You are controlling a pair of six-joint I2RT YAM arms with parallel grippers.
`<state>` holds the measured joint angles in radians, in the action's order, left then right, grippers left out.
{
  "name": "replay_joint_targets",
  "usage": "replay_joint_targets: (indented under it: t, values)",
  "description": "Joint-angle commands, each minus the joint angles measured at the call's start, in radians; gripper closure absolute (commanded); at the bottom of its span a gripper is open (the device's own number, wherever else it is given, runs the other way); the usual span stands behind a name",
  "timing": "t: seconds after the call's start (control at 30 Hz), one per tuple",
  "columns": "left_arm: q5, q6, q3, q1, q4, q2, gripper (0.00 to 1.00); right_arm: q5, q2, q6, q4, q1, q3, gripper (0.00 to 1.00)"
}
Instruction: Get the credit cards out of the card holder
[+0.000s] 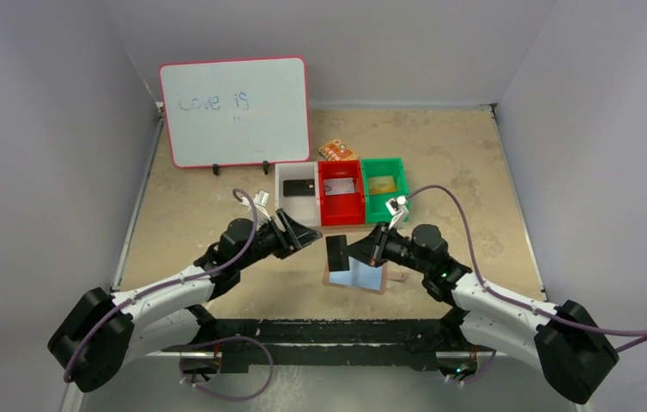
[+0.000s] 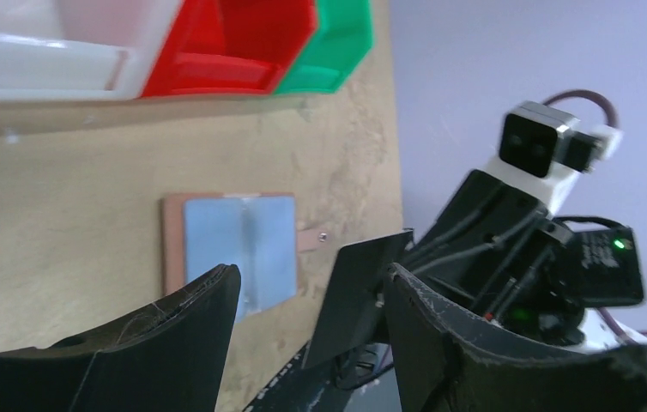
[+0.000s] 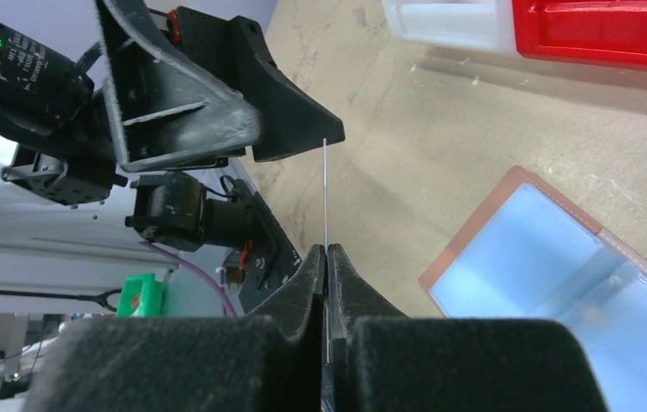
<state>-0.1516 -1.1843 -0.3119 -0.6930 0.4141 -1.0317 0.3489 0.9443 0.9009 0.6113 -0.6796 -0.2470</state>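
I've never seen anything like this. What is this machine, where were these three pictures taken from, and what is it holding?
These are two robot arms bolted at a table's near edge. The wide picture comes from a camera above and behind them; the other two come from a small camera on each wrist. The right arm has its jaws shut on a thin black card, near the open card holder, pale blue inside. The left arm has its jaws open beside that card. Behind stand a white bin, red bin, green bin, orange packet and whiteboard.
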Motion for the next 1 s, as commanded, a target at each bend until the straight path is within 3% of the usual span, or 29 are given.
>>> replay_joint_targets:
  t: [0.0, 0.17, 0.53, 0.73, 0.97]
  values:
    - [-0.135, 0.002, -0.007, -0.003, 0.203, 0.013, 0.38, 0.093, 0.008, -0.057, 0.03, 0.012, -0.071, 1.0]
    - [-0.218, 0.02, -0.004, -0.002, 0.278, -0.001, 0.39, 0.152, 0.009, -0.058, 0.06, 0.023, -0.088, 1.0]
    - [-0.208, 0.068, 0.001, -0.003, 0.246, -0.02, 0.49, 0.227, 0.023, -0.015, 0.108, 0.052, -0.098, 1.0]
    - [-0.258, 0.062, -0.008, -0.003, 0.315, -0.057, 0.54, 0.237, 0.037, 0.018, 0.142, 0.051, -0.103, 1.0]
    - [-0.339, 0.045, 0.007, -0.003, 0.422, -0.034, 0.79, 0.258, 0.073, 0.045, 0.202, 0.056, -0.099, 1.0]
